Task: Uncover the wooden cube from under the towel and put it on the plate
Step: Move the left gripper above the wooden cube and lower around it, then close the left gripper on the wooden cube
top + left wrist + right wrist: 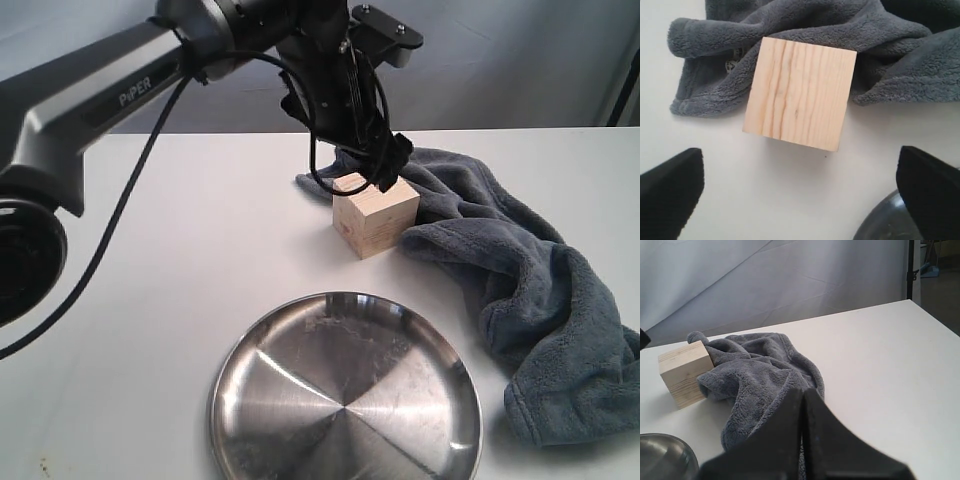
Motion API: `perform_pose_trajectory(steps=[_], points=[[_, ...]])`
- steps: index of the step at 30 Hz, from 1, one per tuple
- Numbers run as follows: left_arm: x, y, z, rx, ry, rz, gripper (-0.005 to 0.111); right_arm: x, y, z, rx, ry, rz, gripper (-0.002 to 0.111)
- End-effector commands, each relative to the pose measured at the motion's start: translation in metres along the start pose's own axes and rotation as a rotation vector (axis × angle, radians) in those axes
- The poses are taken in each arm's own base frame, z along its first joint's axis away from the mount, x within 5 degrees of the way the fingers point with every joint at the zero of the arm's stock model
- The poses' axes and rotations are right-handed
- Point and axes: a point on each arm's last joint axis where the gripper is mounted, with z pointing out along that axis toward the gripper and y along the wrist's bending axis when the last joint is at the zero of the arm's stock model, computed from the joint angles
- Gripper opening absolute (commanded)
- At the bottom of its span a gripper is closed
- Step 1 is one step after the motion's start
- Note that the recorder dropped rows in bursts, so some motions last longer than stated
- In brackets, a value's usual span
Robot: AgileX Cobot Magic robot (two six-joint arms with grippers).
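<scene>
Plate (345, 400) up front; left fingers (670, 195) spread wide above the bare wooden cube (375, 215), towel (520, 290) touching it; right fingers (785, 440) closed.

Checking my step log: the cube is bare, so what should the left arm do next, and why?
Probably lower the left gripper around the wooden cube: its jaws stand open above it, and the towel lies beside it, not on top.
</scene>
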Motion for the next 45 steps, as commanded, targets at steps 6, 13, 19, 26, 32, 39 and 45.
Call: perform_pose_trajectory(steps=[6, 13, 19, 26, 32, 39, 45], points=[[0.003, 0.003, 0.051, -0.012, -0.016, 0.052, 0.105, 0.002, 0.000, 0.000, -0.001, 0.008, 0.009, 0.003], [0.002, 0.013, 0.057, -0.033, -0.057, 0.042, 0.105, 0.002, 0.000, 0.000, -0.001, 0.008, 0.009, 0.003], [0.002, 0.014, 0.062, -0.037, -0.067, 0.061, 0.105, 0.002, 0.000, 0.000, -0.001, 0.008, 0.009, 0.003], [0.009, 0.012, 0.087, -0.019, -0.040, 0.064, 0.105, 0.002, 0.000, 0.000, -0.001, 0.008, 0.009, 0.003], [0.015, 0.011, 0.106, -0.012, -0.018, 0.063, 0.105, 0.002, 0.000, 0.000, -0.001, 0.008, 0.009, 0.003], [0.012, 0.010, 0.100, 0.005, -0.038, 0.042, 0.105, 0.002, 0.000, 0.000, -0.001, 0.008, 0.009, 0.003], [0.011, 0.004, 0.096, 0.066, -0.042, -0.002, 0.105, 0.002, 0.000, 0.000, -0.001, 0.008, 0.009, 0.003]])
